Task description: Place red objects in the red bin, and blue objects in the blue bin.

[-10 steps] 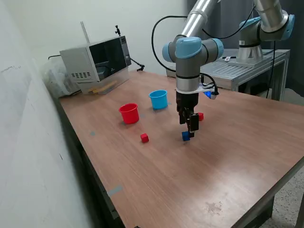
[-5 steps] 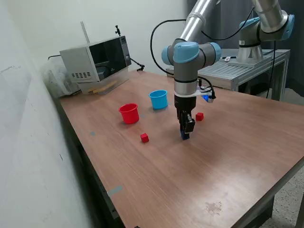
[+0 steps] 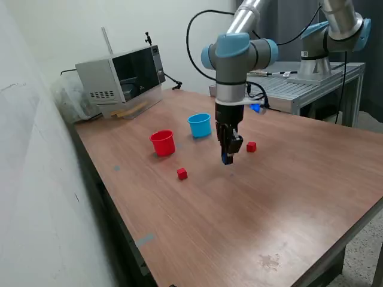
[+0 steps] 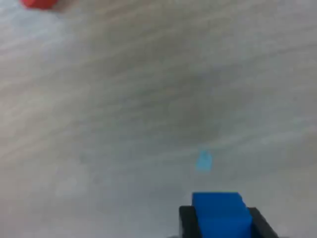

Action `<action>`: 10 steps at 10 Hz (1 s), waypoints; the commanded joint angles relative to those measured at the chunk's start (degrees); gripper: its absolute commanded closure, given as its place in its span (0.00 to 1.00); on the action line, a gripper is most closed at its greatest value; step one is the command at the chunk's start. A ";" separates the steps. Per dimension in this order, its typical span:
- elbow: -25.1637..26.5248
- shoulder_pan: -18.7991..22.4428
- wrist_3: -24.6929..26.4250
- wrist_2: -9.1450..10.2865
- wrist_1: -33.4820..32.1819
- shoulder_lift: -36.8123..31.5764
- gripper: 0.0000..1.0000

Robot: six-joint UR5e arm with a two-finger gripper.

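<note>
Between black jaws, blue cube [image 4: 219, 213] sits half-hidden.

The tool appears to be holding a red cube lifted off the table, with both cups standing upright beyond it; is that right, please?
Not quite: the cube in the tool is blue, not red, as the wrist view shows between the fingers. The rest holds: in the exterior view it is lifted off the table, and the red cup and light blue cup stand upright beyond.
</note>
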 commanded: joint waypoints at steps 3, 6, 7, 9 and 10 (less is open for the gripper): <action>7.06 -8.11 -3.90 -0.01 1.30 -11.95 1.00; 16.56 -17.44 -6.08 -0.10 1.39 -17.50 1.00; 18.67 -18.85 -7.05 -0.10 1.39 -19.26 1.00; 21.23 -21.31 -8.46 -0.19 1.39 -20.06 1.00; 22.37 -22.63 -8.55 -0.28 1.39 -20.15 1.00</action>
